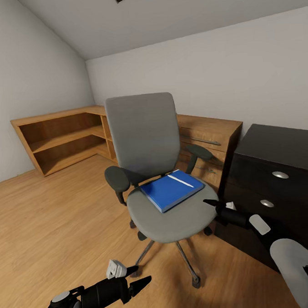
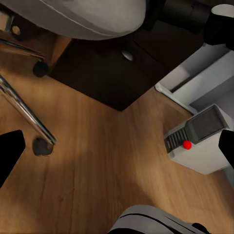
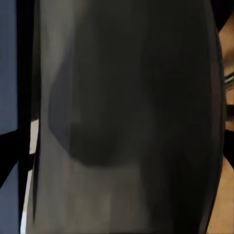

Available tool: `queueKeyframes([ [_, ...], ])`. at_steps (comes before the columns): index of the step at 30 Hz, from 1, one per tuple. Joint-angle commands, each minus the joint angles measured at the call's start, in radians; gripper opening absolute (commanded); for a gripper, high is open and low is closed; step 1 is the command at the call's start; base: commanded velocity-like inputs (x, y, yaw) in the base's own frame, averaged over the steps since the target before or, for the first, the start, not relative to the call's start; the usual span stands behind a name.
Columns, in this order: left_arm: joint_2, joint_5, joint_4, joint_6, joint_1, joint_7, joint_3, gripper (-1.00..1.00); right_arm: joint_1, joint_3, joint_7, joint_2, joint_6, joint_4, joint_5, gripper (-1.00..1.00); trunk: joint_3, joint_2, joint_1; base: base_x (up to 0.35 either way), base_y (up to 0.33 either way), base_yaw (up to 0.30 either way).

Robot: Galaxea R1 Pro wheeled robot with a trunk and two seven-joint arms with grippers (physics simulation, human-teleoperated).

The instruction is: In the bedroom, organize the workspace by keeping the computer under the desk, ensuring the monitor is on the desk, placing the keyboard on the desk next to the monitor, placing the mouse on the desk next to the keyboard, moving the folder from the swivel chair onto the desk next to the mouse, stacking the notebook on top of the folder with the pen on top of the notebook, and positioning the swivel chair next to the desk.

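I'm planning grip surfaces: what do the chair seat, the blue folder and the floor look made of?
The grey swivel chair's round seat looks like matte woven upholstery, with no shine. The flat blue rectangular folder looks like smooth card or plastic, uniform with a white edge. The light plank floor looks like satin-finished wood, with visible grain and seams.

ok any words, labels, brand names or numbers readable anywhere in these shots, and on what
None: no readable text in any view.
The blue folder on the chair has a plain cover, with only a white pen lying on it.
The grey computer shows a red light, no lettering.
The dark drawer unit has plain silver knobs.
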Motion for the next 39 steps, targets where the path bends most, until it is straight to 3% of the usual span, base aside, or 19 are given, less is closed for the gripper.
queueKeyframes([
  [1,0.0,0.006,0.0,0.008,-0.001,-0.001,0.0,1.0,0.0,0.0,-0.001,0.001,0.001,0.001,0.022,1.0,-0.001,0.0,0.0,0.239,0.16,0.0],
  [39,-0.001,0.005,0.002,0.008,-0.001,0.001,-0.001,1.0,-0.001,0.0,-0.001,0.001,0.001,0.001,0.022,1.0,-0.001,0.0,0.0,0.161,0.013,0.0],
])
